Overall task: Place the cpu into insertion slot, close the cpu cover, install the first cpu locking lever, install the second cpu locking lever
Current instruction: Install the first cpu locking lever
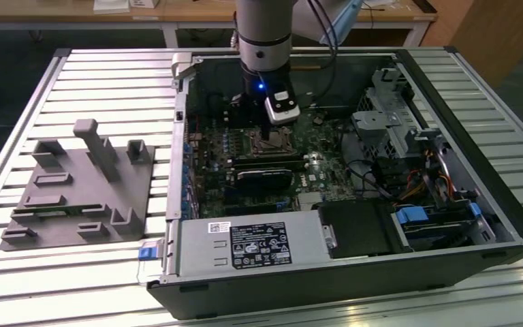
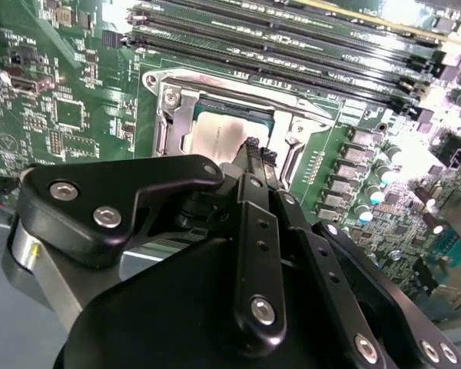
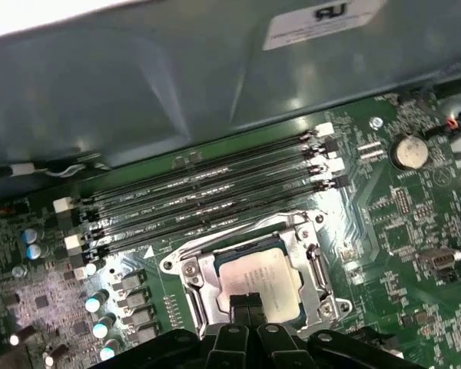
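- At the exterior view's left, you are seeing a grey moulded fixture (image 1: 78,192) lying on the slatted metal table (image 1: 25,102), well apart from the arm.
- Moving toward the centre, you are looking at the open computer case (image 1: 479,204) lying on its side, with the green motherboard (image 1: 216,170) exposed inside it.
- The arm (image 1: 263,34) is reaching down into the case from above, and the gripper (image 1: 263,129) is hanging right over the insertion slot (image 1: 269,142).
- In both wrist views you are seeing the cpu (image 3: 253,273) sitting flat in the insertion slot (image 3: 250,269), its pale metal top facing up (image 2: 219,138).
- The cpu cover (image 3: 315,269) is lying down around the chip, its silver frame (image 2: 169,115) bordering the chip on the visible sides.
- The fingertips (image 3: 246,301) are drawn close together and are poised at the near edge of the cpu; in the second wrist view the gripper (image 2: 257,150) is showing the same narrow tips meeting just over the chip's edge.
- You cannot tell whether the tips are touching the chip, and nothing is visibly pinched between them.
- The long black memory slots (image 3: 207,192) are running just beside the socket, also visible in the second wrist view (image 2: 292,46).
- At the exterior view's right, you are seeing the drive bays (image 1: 425,218) with blue tabs.
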You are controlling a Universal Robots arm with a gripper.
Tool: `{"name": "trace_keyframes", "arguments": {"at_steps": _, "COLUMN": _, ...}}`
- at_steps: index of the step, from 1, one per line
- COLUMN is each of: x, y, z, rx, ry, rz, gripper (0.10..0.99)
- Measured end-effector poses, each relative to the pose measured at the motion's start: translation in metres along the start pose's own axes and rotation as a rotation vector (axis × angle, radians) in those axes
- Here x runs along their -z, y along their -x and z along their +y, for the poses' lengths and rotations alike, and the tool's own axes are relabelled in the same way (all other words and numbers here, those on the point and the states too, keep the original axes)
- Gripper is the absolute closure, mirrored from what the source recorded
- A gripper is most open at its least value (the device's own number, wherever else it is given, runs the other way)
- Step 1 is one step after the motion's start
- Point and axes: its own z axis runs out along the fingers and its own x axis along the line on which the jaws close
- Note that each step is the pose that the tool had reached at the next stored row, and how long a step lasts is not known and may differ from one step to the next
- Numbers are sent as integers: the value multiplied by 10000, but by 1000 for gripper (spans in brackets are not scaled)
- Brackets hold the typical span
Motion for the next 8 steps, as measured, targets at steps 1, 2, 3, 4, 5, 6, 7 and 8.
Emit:
{"name": "trace_keyframes", "arguments": {"at_steps": 1, "x": 0, "y": 0, "z": 0, "rx": 91, "ry": 5, "rz": 4, "gripper": 980}}
{"name": "trace_keyframes", "arguments": {"at_steps": 2, "x": -2, "y": 1, "z": 1, "rx": 231, "ry": 17, "rz": 10, "gripper": 980}}
{"name": "trace_keyframes", "arguments": {"at_steps": 3, "x": -2, "y": 2, "z": 1, "rx": 304, "ry": 21, "rz": 15, "gripper": 980}}
{"name": "trace_keyframes", "arguments": {"at_steps": 4, "x": -2, "y": 6, "z": 2, "rx": 393, "ry": 26, "rz": 23, "gripper": 980}}
{"name": "trace_keyframes", "arguments": {"at_steps": 5, "x": -3, "y": 12, "z": 3, "rx": 466, "ry": 28, "rz": 34, "gripper": 980}}
{"name": "trace_keyframes", "arguments": {"at_steps": 6, "x": -4, "y": 23, "z": 7, "rx": 522, "ry": 29, "rz": 47, "gripper": 980}}
{"name": "trace_keyframes", "arguments": {"at_steps": 7, "x": -5, "y": 38, "z": 11, "rx": 566, "ry": 27, "rz": 63, "gripper": 980}}
{"name": "trace_keyframes", "arguments": {"at_steps": 8, "x": -7, "y": 53, "z": 16, "rx": 608, "ry": 25, "rz": 79, "gripper": 980}}
